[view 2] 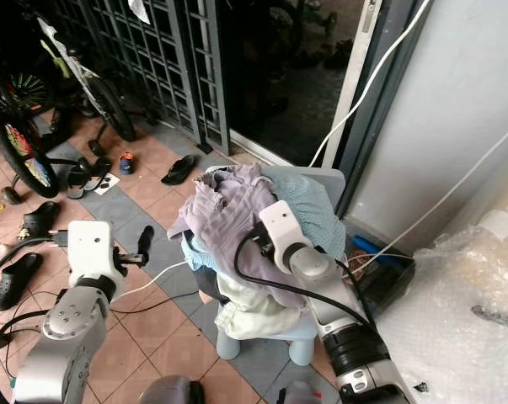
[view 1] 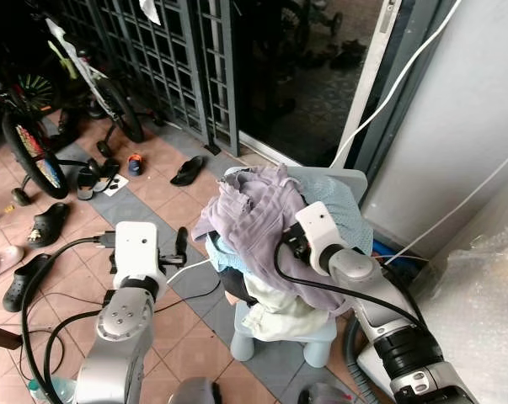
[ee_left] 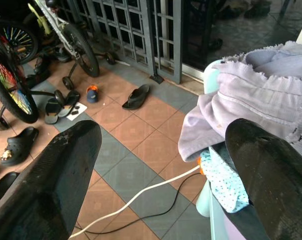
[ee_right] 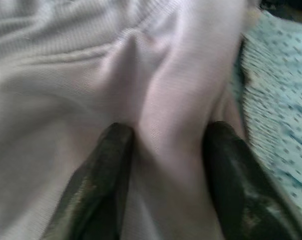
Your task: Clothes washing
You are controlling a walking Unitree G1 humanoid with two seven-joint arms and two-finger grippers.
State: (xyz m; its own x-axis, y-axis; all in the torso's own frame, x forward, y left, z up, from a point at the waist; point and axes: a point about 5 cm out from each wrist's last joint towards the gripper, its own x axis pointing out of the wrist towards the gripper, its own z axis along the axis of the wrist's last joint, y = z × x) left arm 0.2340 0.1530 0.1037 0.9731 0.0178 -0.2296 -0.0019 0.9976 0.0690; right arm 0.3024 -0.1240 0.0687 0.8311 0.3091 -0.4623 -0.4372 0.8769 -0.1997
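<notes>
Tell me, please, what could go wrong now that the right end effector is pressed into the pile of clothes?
The right end effector pinches only a fold of the lilac garment, so it may slip free. The clothes pile overhangs the small stool; pulling could drag other pieces onto the floor. The white cable beside the stool could snag falling cloth.

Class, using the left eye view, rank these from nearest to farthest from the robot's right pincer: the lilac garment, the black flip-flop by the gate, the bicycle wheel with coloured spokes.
1. Lilac garment: on the chair pile, with the right pincer pressed into it.
2. Black flip-flop: on the floor, to the robot's left, by the gate.
3. Bicycle wheel: far left.
</notes>
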